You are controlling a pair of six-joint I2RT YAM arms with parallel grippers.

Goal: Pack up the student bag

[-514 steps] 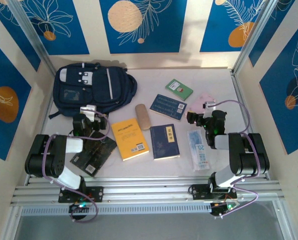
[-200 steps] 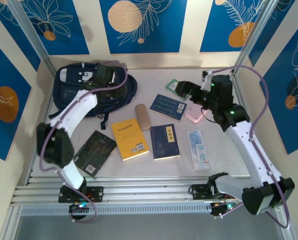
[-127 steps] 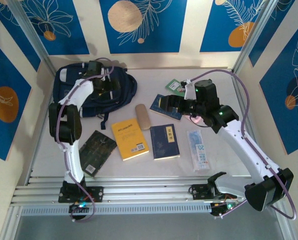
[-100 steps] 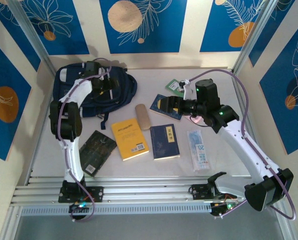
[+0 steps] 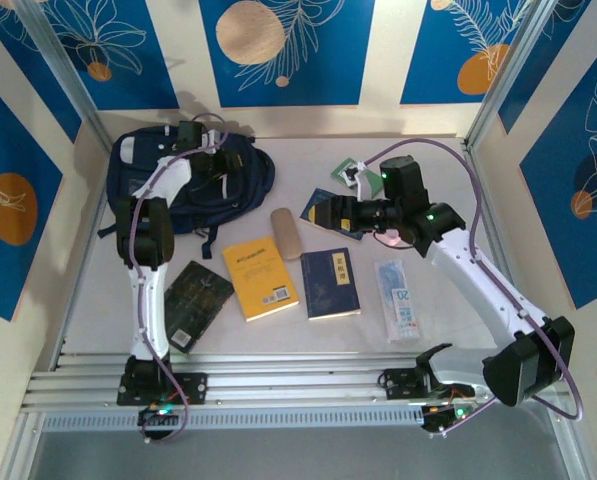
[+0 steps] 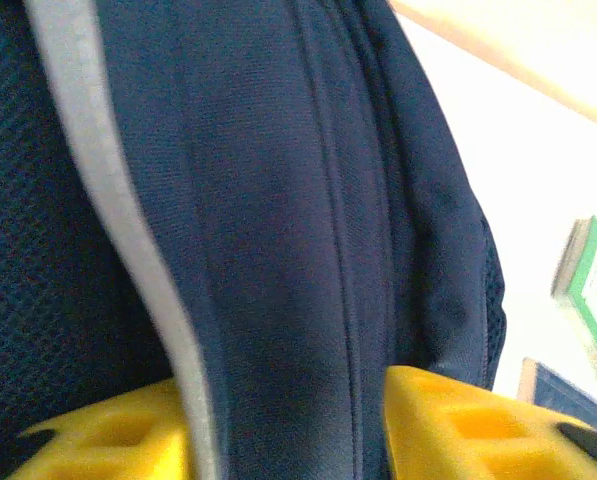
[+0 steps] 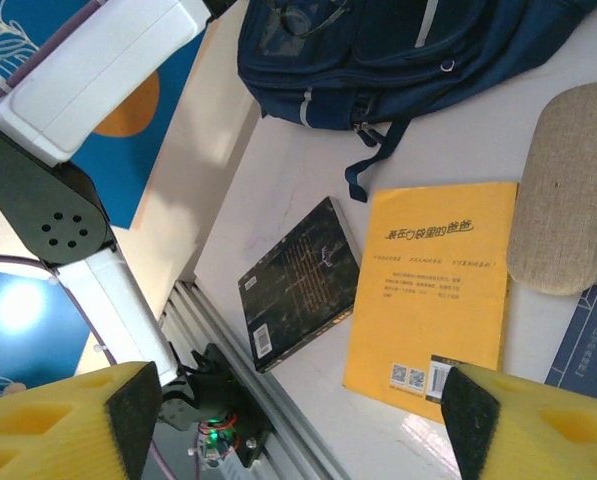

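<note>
Found the student bag (image 5: 163, 195) lying flat at the far-left corner of the surface (image 5: 278, 330), long axis roughly crosswise. Had the left gripper (image 5: 225, 165) right upon it, fingers apart astride the fabric. Saw the right gripper (image 5: 323, 212), likewise spread, well apart toward mid-surface; judged the left arm nearer.

On my left wrist feed the bag (image 6: 278, 200) is cut off at top, left and bottom, and the green book (image 6: 596, 290) is a cropped blur. I can't tell whether the left gripper (image 6: 286, 430) pinches fabric. The case (image 7: 563, 190) (right wrist feed) is clipped at the edge.
</note>
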